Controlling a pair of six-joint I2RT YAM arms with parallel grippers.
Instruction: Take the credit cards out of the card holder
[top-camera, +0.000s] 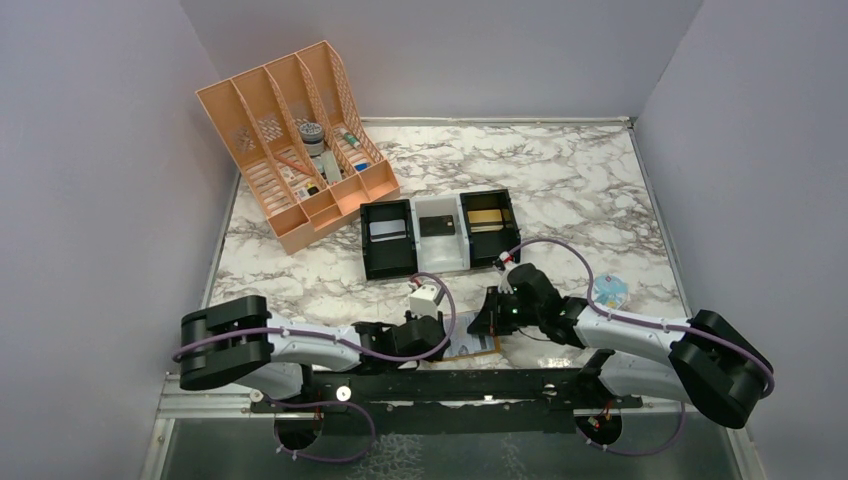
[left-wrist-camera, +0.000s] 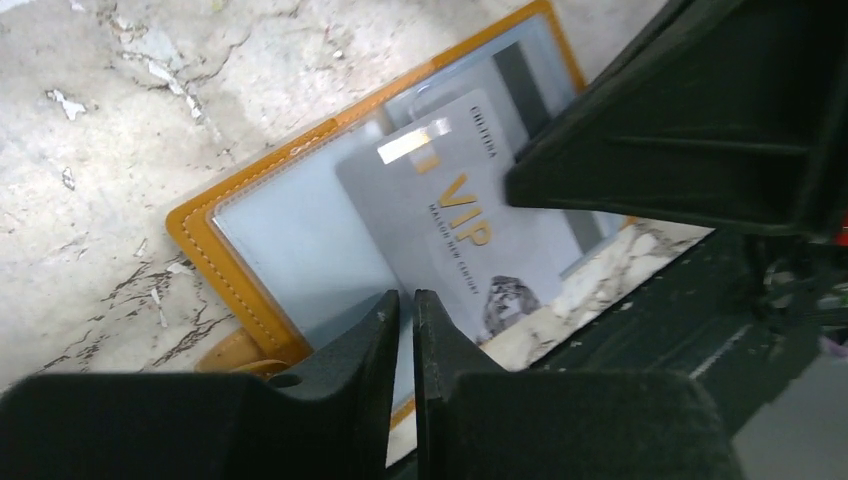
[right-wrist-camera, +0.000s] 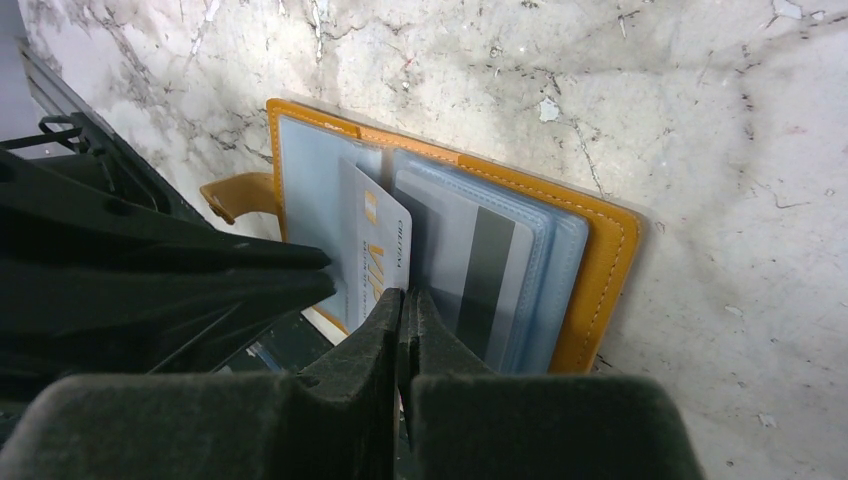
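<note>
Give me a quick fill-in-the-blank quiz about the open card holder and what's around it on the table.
1. The card sticking out of the card holder reads ____ in gold letters.
2. The gripper whose shut fingertips meet that card's edge belongs to the ____ arm.
3. The bin standing between the two black bins is ____.
4. The table has a ____ pattern.

Missing words: VIP; right; white; marble.
</note>
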